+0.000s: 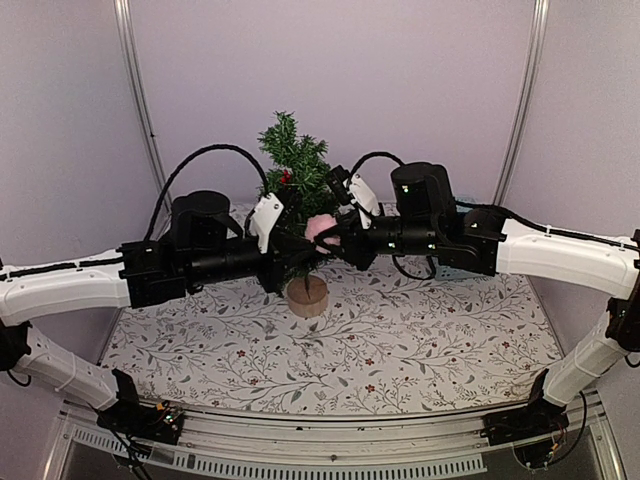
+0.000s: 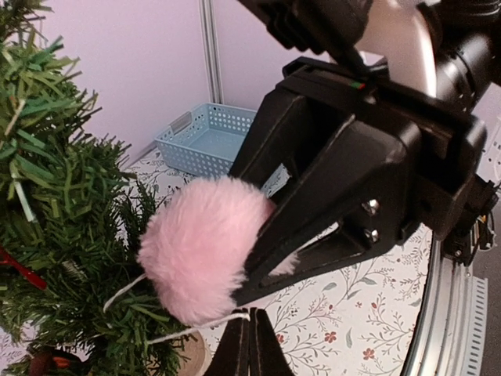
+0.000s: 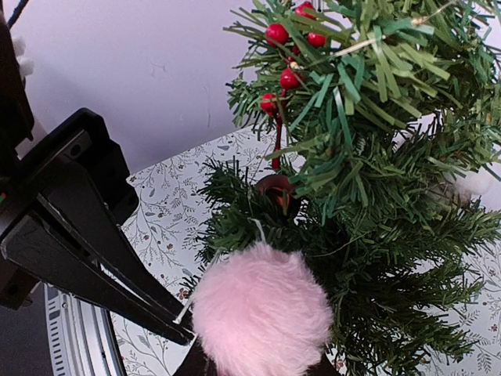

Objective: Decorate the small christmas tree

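Pompom (image 2: 200, 247) partly behind right tool (image 2: 246, 243)

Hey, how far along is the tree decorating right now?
Done: red berries already sit in the small christmas tree. In hand: the right fingers grip a pink pom-pom beside the branches, while the shut left fingers appear to pinch its white string. Left: hooking that string over a branch and letting go. Whether more ornaments wait is not visible.

The small christmas tree (image 1: 293, 160) stands upright on its pale stump (image 1: 307, 295), red berries (image 3: 275, 34) apparently clipped on.
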